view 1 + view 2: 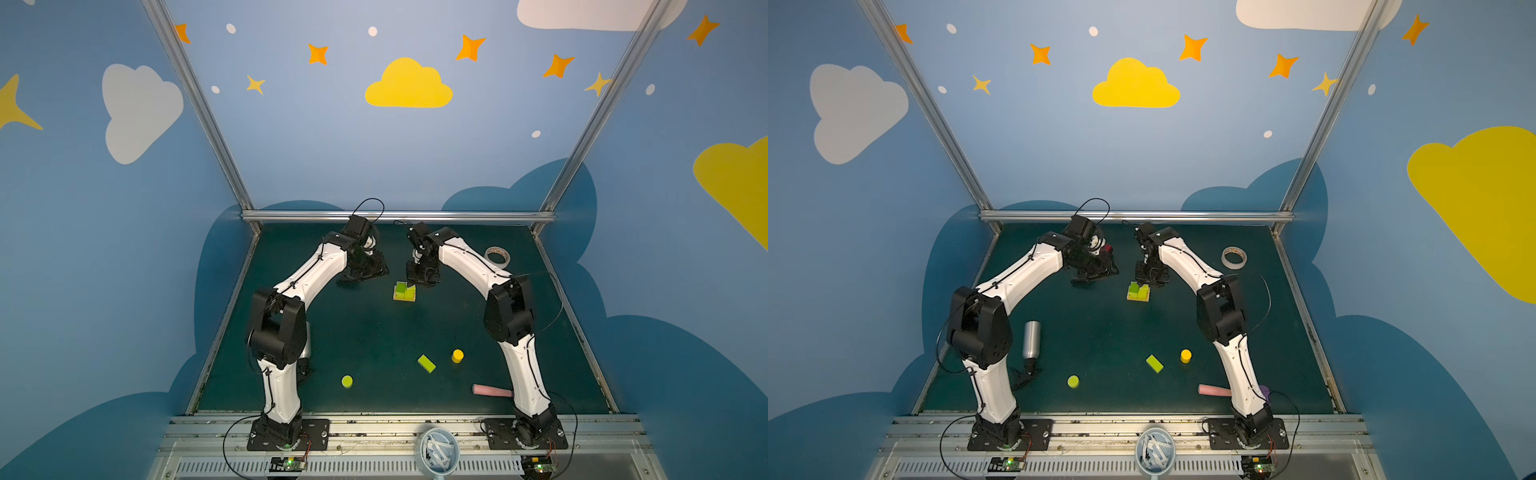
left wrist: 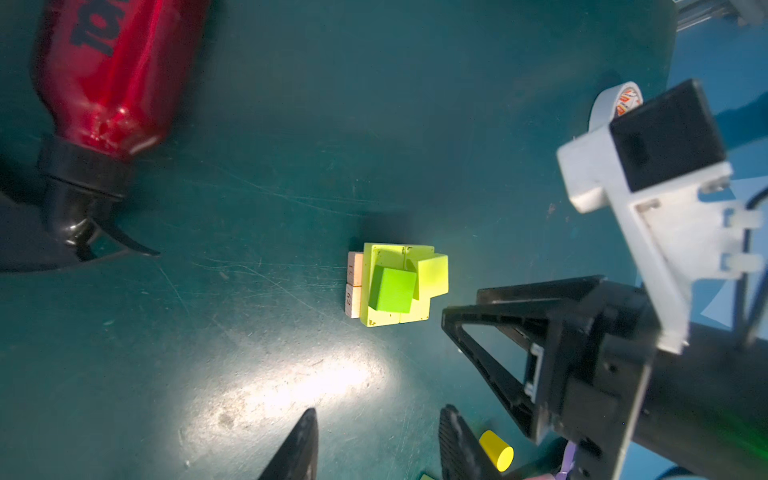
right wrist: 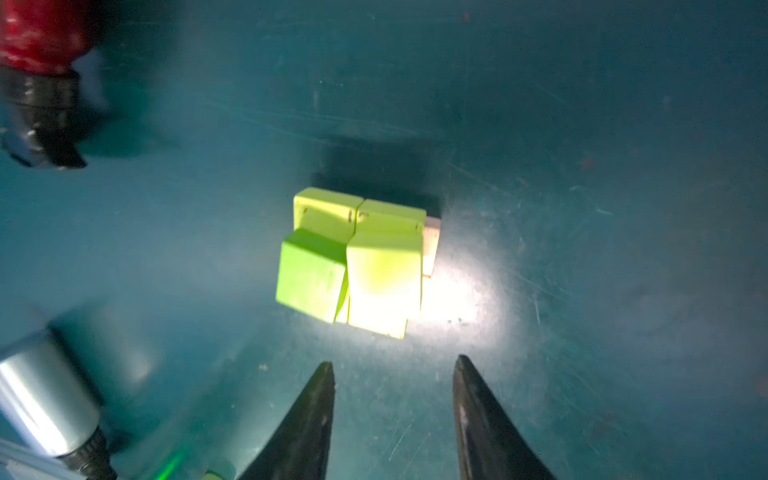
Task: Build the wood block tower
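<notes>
The tower [image 1: 404, 291] [image 1: 1138, 291] stands mid-table toward the back. Its tan bars [image 2: 354, 286] are lowest, lime bars lie across them, and two lime cubes [image 2: 392, 289] [image 3: 311, 274] sit on top, slightly askew. My right gripper [image 3: 395, 360] [image 1: 422, 280] hovers open and empty just right of the tower. My left gripper [image 2: 378, 411] [image 1: 361, 274] is open and empty, off to the tower's left. Nearer the front lie a loose lime bar [image 1: 427, 363] [image 1: 1154, 363], a yellow cylinder [image 1: 457, 355] [image 2: 496, 451] and a lime cylinder [image 1: 347, 381] [image 1: 1073, 381].
A red bottle [image 2: 112, 70] lies at the back under the left arm. A silver bottle [image 1: 1031, 338] [image 3: 41, 395] lies on the left. A white tape roll [image 1: 496, 254] sits at the back right, and a pink-handled tool [image 1: 492, 390] by the right arm's base.
</notes>
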Tool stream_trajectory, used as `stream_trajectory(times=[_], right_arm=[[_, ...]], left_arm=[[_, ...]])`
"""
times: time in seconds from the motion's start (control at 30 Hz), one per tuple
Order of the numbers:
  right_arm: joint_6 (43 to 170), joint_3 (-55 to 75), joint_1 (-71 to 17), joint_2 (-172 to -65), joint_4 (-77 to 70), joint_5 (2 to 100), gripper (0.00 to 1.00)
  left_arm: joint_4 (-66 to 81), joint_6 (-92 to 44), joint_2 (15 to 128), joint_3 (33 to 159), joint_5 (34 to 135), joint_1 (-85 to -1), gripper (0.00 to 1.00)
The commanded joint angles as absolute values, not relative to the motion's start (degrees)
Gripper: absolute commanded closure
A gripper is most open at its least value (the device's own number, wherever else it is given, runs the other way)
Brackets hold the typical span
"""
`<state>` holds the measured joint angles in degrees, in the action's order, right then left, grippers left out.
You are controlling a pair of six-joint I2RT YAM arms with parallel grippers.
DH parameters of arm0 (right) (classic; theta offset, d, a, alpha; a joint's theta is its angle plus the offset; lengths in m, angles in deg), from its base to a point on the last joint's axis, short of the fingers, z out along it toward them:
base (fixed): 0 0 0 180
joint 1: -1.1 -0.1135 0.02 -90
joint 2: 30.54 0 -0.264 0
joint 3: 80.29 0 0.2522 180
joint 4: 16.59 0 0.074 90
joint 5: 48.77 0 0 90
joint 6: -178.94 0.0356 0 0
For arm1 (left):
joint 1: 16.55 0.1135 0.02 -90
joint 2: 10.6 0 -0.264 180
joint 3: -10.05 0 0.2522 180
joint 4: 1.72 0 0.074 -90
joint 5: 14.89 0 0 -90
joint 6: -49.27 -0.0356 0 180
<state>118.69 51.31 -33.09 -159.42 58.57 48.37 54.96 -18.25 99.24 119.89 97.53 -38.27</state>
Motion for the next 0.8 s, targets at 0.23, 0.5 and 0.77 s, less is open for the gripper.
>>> stream_trajectory(times=[0.23,0.5,0.77], right_arm=[[117.48,41.49,-29.96,-152.88,46.8,58.78,0.54],[116.9,38.64,-27.41,-153.45,42.18,63.97,0.59],[116.3,38.75,-26.32,-154.92,40.88,65.39,0.61]], left_arm=[[56.96,-23.44,108.53,126.38,103.86,-38.6,0.55],[56.53,-25.86,112.69,128.18,104.03,-38.96,0.55],[56.9,-25.65,116.22,131.44,103.34,-40.04,0.57]])
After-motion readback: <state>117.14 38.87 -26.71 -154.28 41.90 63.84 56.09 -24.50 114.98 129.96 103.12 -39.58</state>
